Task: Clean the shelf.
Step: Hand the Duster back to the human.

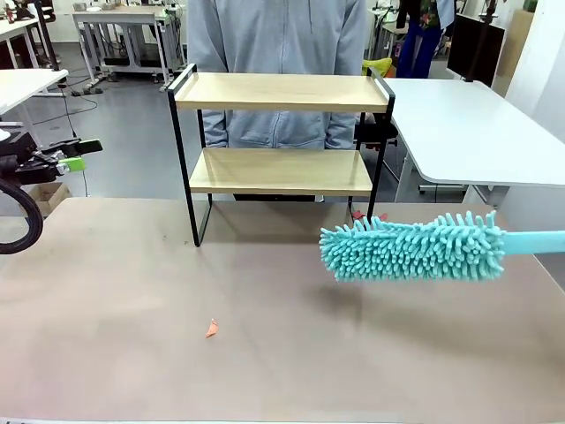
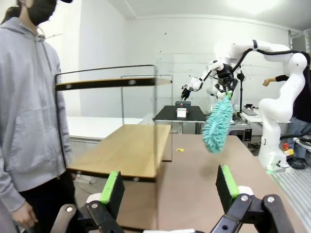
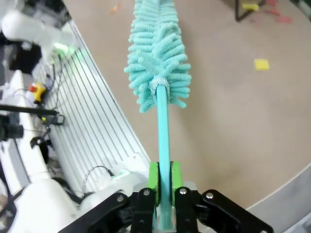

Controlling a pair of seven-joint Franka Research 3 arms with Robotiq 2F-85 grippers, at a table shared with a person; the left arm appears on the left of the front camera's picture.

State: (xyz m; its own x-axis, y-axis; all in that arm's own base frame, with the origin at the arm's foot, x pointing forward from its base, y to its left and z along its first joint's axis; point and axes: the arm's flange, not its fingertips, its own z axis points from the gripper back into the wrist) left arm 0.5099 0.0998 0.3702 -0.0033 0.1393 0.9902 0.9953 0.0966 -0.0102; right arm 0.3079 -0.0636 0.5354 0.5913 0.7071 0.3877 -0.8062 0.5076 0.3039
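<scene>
The shelf (image 1: 281, 150), a small two-tier rack with two light wooden boards in a thin black metal frame with raised side rails, stands at the far middle of the brown tabletop (image 1: 132, 336), its feet just inside the far edge. A person in a grey hooded top (image 1: 279, 53) stands directly behind it. Both boards are bare. In front of the shelf the tabletop lies open across its whole width, save for one small orange scrap (image 1: 212, 329) lying well forward of the shelf's left leg and some small yellow and red scraps near its right leg.

To the shelf's right front, one turquoise chenille duster with a long matching handle (image 1: 415, 247) hangs level above the table, apart from the frame, its fluffy tip near the right leg. The right gripper (image 3: 164, 182) has its green pads clamped on the handle. The left gripper (image 2: 169, 187) sits off the shelf's left side, fingers spread wide apart with nothing between them.
</scene>
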